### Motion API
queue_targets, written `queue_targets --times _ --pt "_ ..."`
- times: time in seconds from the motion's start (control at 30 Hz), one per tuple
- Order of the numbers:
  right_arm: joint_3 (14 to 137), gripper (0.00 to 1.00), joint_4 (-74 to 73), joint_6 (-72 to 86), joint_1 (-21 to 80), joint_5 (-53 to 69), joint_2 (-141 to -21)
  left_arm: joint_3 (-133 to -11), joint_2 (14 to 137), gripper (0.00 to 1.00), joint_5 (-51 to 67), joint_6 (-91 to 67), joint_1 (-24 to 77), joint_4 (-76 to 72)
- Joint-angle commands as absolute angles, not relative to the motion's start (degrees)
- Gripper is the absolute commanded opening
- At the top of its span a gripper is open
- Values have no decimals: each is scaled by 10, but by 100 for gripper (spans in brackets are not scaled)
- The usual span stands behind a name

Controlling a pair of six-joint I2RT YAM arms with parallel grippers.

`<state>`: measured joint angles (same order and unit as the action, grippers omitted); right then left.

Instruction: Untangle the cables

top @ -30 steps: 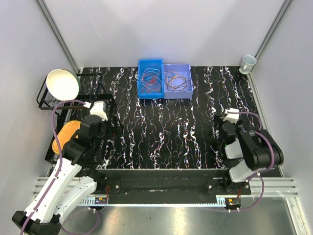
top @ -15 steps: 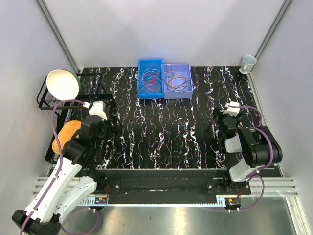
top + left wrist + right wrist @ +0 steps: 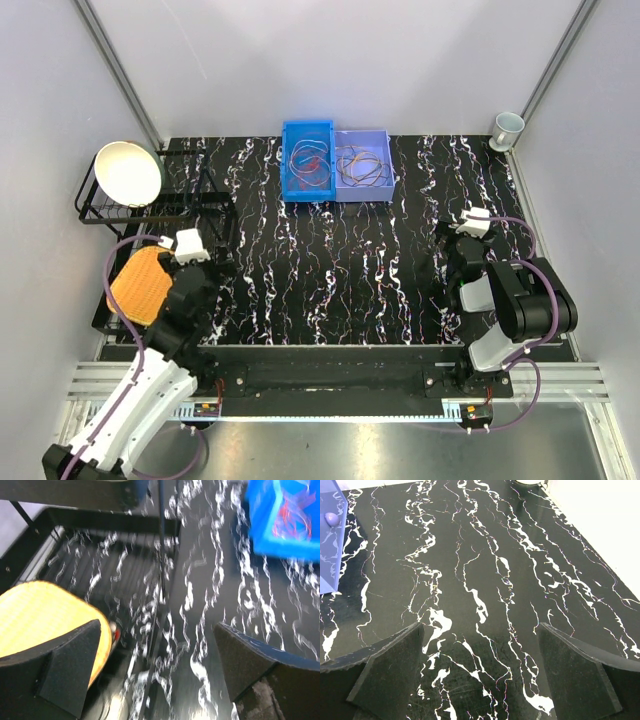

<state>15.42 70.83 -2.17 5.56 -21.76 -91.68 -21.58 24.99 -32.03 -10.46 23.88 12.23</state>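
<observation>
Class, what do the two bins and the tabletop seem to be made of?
The blue bin and the lilac bin: probably plastic, with smooth, evenly coloured walls. The tabletop: glossy black with white veins, marble-look; whether stone or printed laminate cannot be told.

Left claw [image 3: 160,650] pulled back nearward, leftward; right claw [image 3: 480,645] edged slightly forward.

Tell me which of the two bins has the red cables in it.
The bright blue bin, the left one of the pair: red cables lie in it. The pale lavender bin beside it on the right holds orange and dark loops.
</observation>
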Motion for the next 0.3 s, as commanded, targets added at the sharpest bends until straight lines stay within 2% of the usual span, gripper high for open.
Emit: queue_targets --times 0.0,0.27 --pt "159 100 737 -18 53 -217 -904 -146 270 99 -410 -68 224 -113" --pt "171 100 711 -12 47 -210 -903 -113 273 97 -405 -34 215 -176"
